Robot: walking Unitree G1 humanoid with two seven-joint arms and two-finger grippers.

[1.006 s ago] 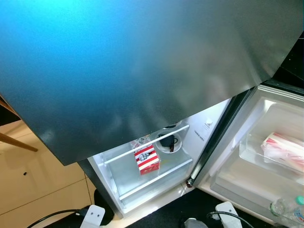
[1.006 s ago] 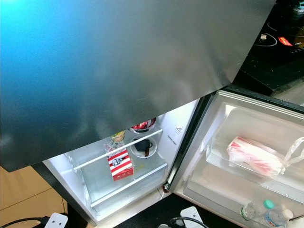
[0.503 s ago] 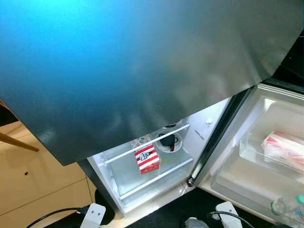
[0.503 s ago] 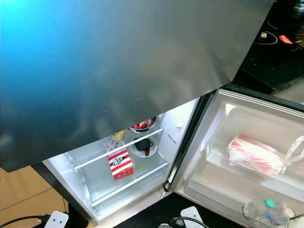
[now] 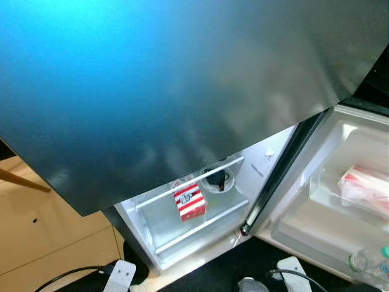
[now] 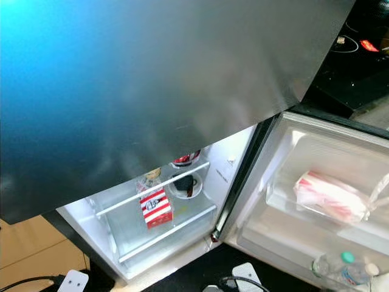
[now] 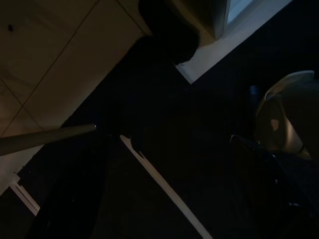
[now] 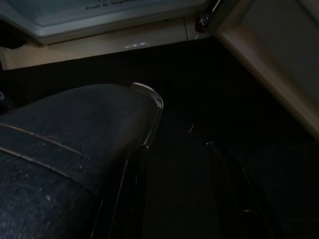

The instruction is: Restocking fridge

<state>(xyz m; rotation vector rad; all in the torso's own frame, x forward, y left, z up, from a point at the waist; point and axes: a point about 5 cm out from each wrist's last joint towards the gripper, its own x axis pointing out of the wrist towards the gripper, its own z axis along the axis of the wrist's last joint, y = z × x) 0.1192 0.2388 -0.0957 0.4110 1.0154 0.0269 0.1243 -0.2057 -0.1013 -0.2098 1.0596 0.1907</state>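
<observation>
Right fingers (image 8: 174, 194) parted over dark floor (image 8: 189, 99) beside open fridge (image 6: 182, 201)

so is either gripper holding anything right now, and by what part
It cannot be told. Both wrist views are very dark, with each arm hanging low over the dark floor by the open fridge; nothing can be made out between the black fingers.

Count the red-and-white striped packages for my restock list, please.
2. One small red-and-white striped carton stands on the glass shelf inside the fridge; one larger red-and-white striped package lies in the open door's bin. The upper door may hide more.
</observation>
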